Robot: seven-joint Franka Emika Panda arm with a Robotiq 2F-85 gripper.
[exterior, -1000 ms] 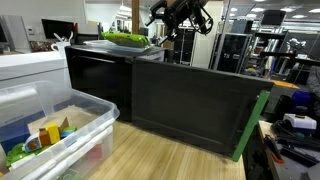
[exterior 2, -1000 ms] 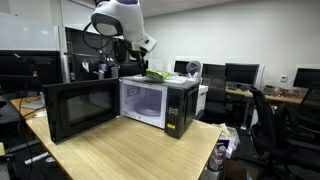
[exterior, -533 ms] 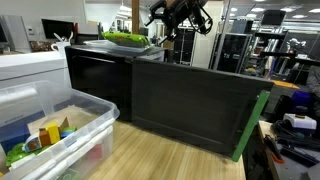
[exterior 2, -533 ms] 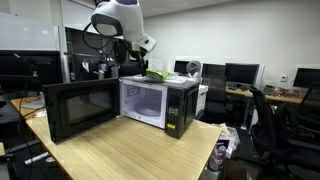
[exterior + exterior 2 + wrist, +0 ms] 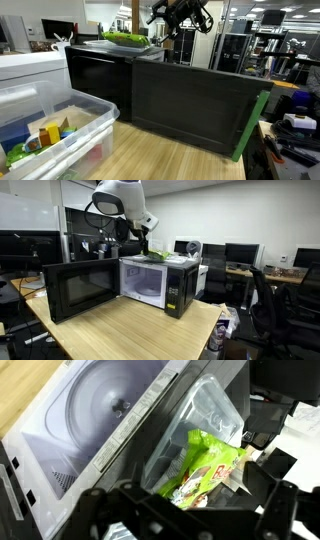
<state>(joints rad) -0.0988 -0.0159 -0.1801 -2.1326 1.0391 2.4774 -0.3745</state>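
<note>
The hand (image 5: pixel 180 17) is seen above the top of the microwave (image 5: pixel 160 280). Its jaws are spread wide and nothing is held between them.

Just below the hand, and apart from it, a green packet (image 5: pixel 205 465) is lying in a clear tray (image 5: pixel 215 410), which is placed on the roof of the microwave. In the wrist view the long axis of the packet runs from the lower left to the upper right, and the tray is stretched along nearly the same line. In an exterior view the packet (image 5: pixel 125 38) is seen flat, with its length along the top edge of the microwave. There it is found lower than the hand and to the left of it.

Compared with the earlier pictures, no difference can be noticed: the hand has stayed at the same place and is equally open, and the packet has not been moved.

The door (image 5: pixel 80 288) of the microwave is swung fully open, and the turntable (image 5: pixel 115 405) inside can be seen. The microwave stands on a wooden bench (image 5: pixel 120 330). A plastic bin (image 5: pixel 85 115) with small coloured things is seen in the foreground.
</note>
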